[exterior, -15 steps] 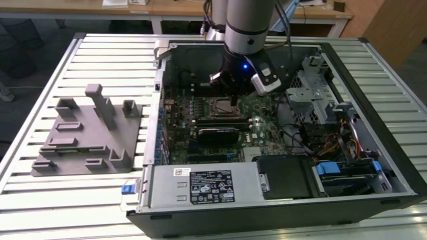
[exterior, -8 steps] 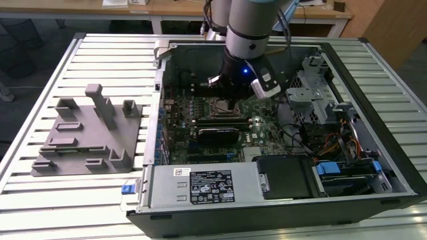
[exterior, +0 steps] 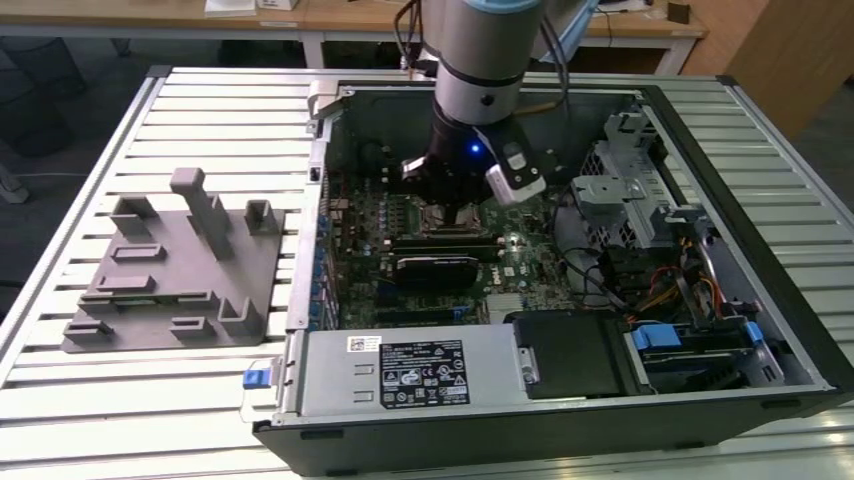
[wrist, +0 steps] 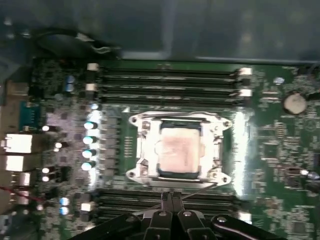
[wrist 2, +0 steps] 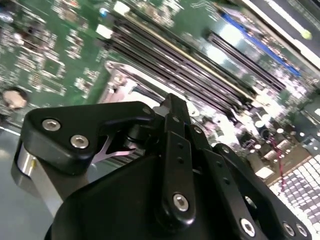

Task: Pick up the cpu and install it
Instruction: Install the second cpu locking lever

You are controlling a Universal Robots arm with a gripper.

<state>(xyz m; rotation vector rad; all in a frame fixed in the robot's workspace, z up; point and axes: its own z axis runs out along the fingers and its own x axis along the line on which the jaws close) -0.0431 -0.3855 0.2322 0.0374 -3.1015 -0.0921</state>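
Inside the open PC case (exterior: 747, 330), the cpu (wrist: 178, 151) sits in the motherboard's socket frame (wrist: 180, 150) w/ the gripper (wrist: 172, 196) just above, fingers together and empty. Placement looks done; grey fixture (exterior: 174, 270) stands well apart.

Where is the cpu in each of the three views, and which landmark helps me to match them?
Exterior view: the cpu is hidden under the end effector, inside the computer case.
First wrist view: the cpu lies in the socket frame, between two banks of memory slots.
Second wrist view: hidden behind the end effector; the socket frame's corner peeks out.
Shared landmark: the long black memory slots beside the socket.
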